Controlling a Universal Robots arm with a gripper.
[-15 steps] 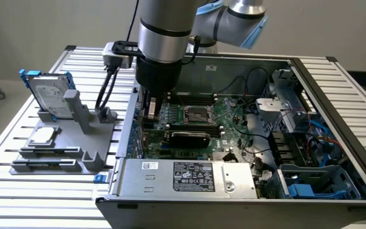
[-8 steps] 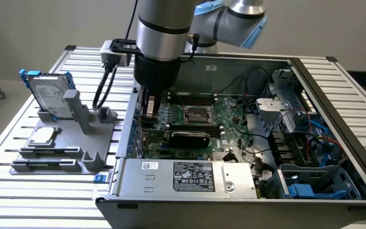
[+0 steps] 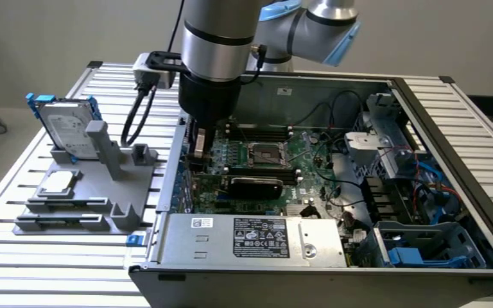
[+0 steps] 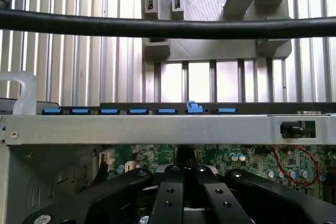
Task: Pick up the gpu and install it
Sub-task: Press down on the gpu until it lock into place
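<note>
In the exterior view, the robot arm is reaching down into the open computer case, which is lying on the slatted metal worktop. The gripper is sitting low at the exterior view's left edge of the motherboard, just inside the case wall. The gpu, a black-shrouded card with rounded corners, is lying across the board just near of the CPU socket and apart from the gripper; it seems seated in a slot, though that is hard to confirm from here. On the exterior view's left, a grey fixture is standing on the worktop, carrying an upright hard drive in a blue frame and a small square silver chip. The power supply is filling the near part of the case.

In the wrist view, the gripper is showing its black fingers pressed together, fully closed, and nothing can be seen held between them. Beyond them, the green motherboard is lying under the case's metal rail, which is carrying a row of blue clips. A black cable is crossing in front of the grey fixture.
</note>
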